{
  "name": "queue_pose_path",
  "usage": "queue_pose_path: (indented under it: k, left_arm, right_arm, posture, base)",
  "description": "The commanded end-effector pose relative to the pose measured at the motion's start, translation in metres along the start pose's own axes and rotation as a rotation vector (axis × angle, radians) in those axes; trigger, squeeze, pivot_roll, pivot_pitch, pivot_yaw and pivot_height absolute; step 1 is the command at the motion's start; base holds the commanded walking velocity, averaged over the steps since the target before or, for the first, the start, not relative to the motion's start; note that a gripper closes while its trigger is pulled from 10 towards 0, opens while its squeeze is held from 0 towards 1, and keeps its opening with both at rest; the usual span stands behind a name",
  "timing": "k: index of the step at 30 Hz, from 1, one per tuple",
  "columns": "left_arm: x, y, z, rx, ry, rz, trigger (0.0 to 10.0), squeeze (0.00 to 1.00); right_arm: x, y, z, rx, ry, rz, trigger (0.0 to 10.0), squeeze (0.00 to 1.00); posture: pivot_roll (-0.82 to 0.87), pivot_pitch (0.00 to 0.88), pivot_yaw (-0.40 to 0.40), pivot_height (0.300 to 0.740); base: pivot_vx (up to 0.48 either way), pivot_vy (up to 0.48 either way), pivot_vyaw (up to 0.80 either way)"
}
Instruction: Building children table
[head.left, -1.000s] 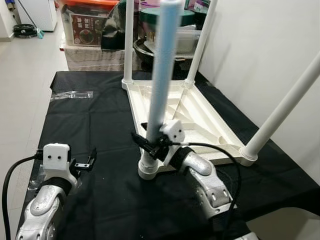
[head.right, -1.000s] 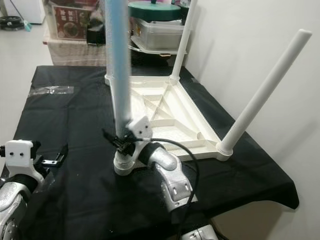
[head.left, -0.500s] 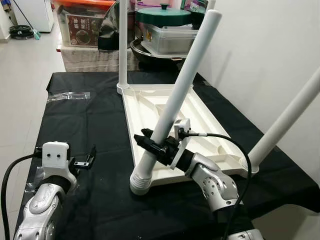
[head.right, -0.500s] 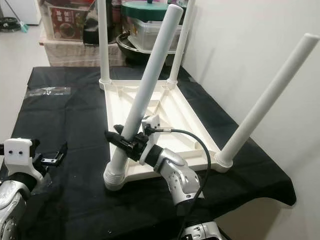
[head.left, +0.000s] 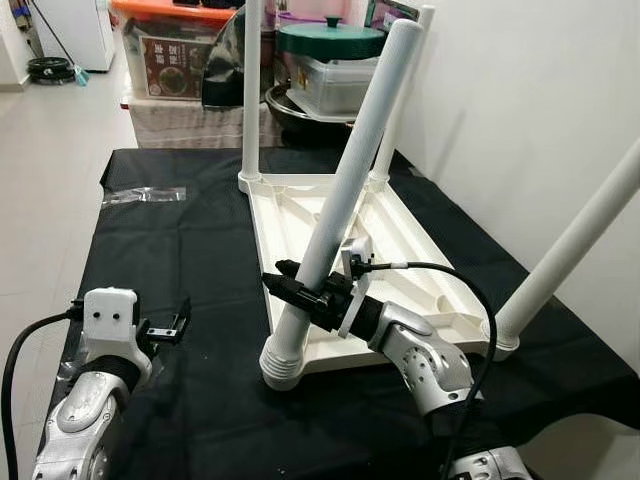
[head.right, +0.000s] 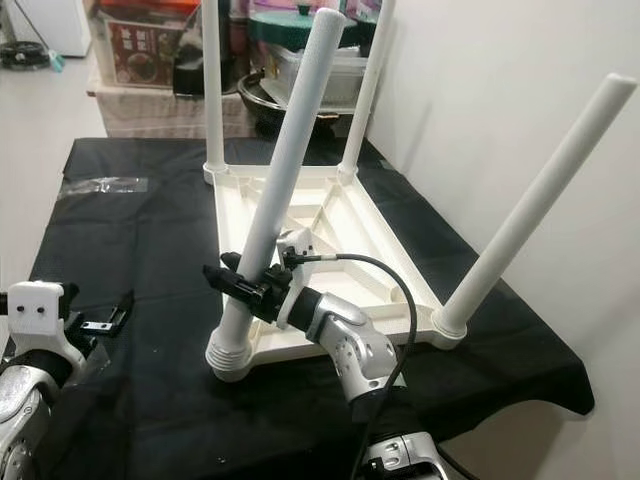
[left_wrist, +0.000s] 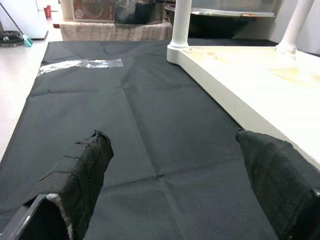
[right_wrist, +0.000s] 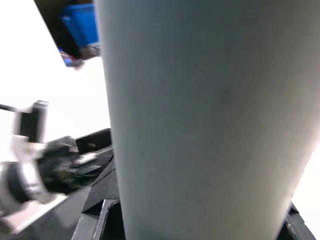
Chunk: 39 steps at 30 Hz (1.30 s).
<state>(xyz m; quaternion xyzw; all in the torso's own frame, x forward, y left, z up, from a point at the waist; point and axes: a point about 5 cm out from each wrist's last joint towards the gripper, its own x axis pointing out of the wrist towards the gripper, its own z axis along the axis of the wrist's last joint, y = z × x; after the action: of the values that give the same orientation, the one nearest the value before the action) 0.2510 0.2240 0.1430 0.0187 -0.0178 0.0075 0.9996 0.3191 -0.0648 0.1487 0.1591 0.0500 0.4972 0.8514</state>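
Observation:
A white children's table top (head.left: 400, 240) lies upside down on the black cloth (head.left: 190, 250). Two far legs (head.left: 250, 90) stand upright and a right leg (head.left: 575, 245) leans outward. The near-left leg (head.left: 345, 190) tilts toward the far right, its ribbed foot (head.left: 281, 366) at the table's near-left corner. My right gripper (head.left: 300, 290) is shut on this leg low down; the leg (right_wrist: 200, 115) looms close in the right wrist view. My left gripper (head.left: 165, 325) is open over the cloth at the near left, its black padded fingers (left_wrist: 82, 167) spread apart with nothing between them.
A strip of clear plastic (head.left: 145, 194) lies on the cloth at the far left. Behind the table stand storage boxes (head.left: 170, 55) and a green-lidded pot (head.left: 330, 40). A white wall (head.left: 530, 110) runs along the right. Tiled floor (head.left: 50, 170) lies to the left.
The held leg went from upright a second ago to tilted toward the far right, and it keeps that tilt now. The camera shifted slightly. My left gripper stayed put.

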Motion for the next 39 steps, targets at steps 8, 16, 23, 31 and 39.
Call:
queue_pose_path:
  k: [8,16,23,31,39]
  left_arm:
    - [0.001,-0.003,-0.002,0.0,0.001,-0.01,10.0,0.0]
    - [-0.001,-0.003,-0.004,-0.001,0.005,-0.006,10.0,0.0]
    - [-0.001,-0.002,-0.004,-0.002,0.008,-0.005,10.0,0.0]
    - [0.0,-0.002,-0.004,-0.004,0.009,-0.01,10.0,0.0]
    - [0.0,-0.002,-0.005,-0.007,0.009,-0.009,10.0,0.0]
  right_arm:
    - [-0.025,-0.039,-0.056,0.106,0.256,-0.356,10.0,0.0]
    - [-0.022,-0.04,-0.045,-0.007,0.216,-0.396,10.0,0.0]
    - [-0.011,-0.016,-0.04,-0.215,0.2,-0.268,10.0,0.0]
    - [-0.009,-0.006,-0.044,-0.313,0.207,-0.218,10.0,0.0]
    - [-0.012,-0.008,-0.047,-0.268,0.2,-0.226,10.0,0.0]
  posture:
    - [0.1,0.0,-0.112,0.74]
    - [0.1,0.0,-0.113,0.74]
    - [0.09,0.0,-0.109,0.74]
    - [0.09,0.0,-0.104,0.74]
    - [0.09,0.0,-0.106,0.74]
  base:
    - [0.0,0.0,0.0]
    - [0.0,0.0,0.0]
    - [0.0,0.0,0.0]
    - [0.0,0.0,0.0]
    - [0.0,0.0,0.0]
